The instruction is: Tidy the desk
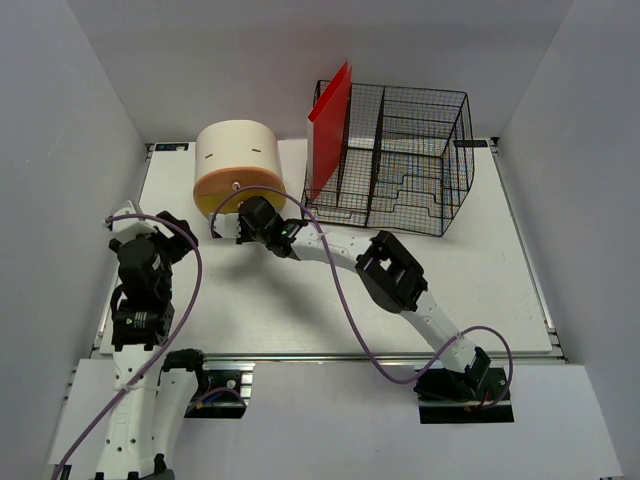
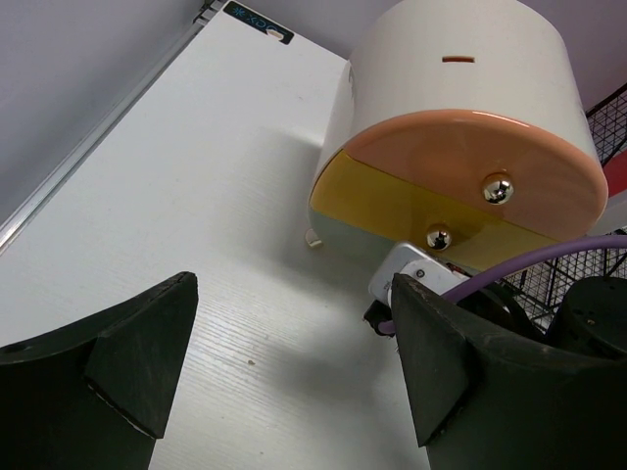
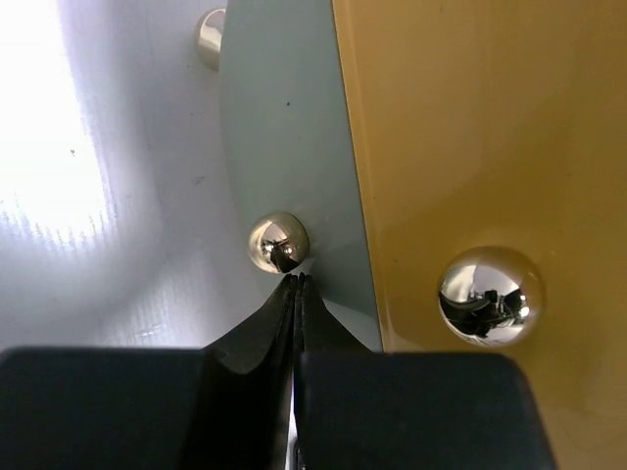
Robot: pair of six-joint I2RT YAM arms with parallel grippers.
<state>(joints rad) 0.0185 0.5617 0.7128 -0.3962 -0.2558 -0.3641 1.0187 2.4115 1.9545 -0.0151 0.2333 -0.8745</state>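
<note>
Right, top view first. The large flat white desk (image 1: 480,290) fills the middle of the frame, its metal rail along the lower edge. At upper centre stands a cream rounded drawer box (image 1: 238,160) with an orange-and-yellow front. To its right sits a black wire basket (image 1: 410,160), with a red flat sheet (image 1: 330,125) leaning upright in its left compartment. The right gripper (image 1: 232,222) is stretched from lower right to the box's front. The left gripper (image 1: 140,222) hangs over the desk's left edge, well apart from the box.

Over to the left wrist. The left gripper (image 2: 294,372) has its black fingers (image 2: 127,362) spread wide at the bottom of the frame, nothing between them but bare desk (image 2: 216,196). The drawer box (image 2: 460,88) is at upper right, with a chrome knob (image 2: 498,188) on the orange drawer and a second chrome knob (image 2: 438,237) on the yellow one below it. A purple cable (image 2: 549,257) crosses at the right, above the other arm's wrist.

Now the right wrist, very close in. The right gripper (image 3: 297,289) is pinched fully together, gripping nothing. Its tips sit right at the lower edge of a small chrome knob (image 3: 277,242) on a pale grey-green panel; touching or just short, I cannot tell. The yellow drawer front (image 3: 441,117) fills the right side, with its large chrome knob (image 3: 490,296) at lower right.
</note>
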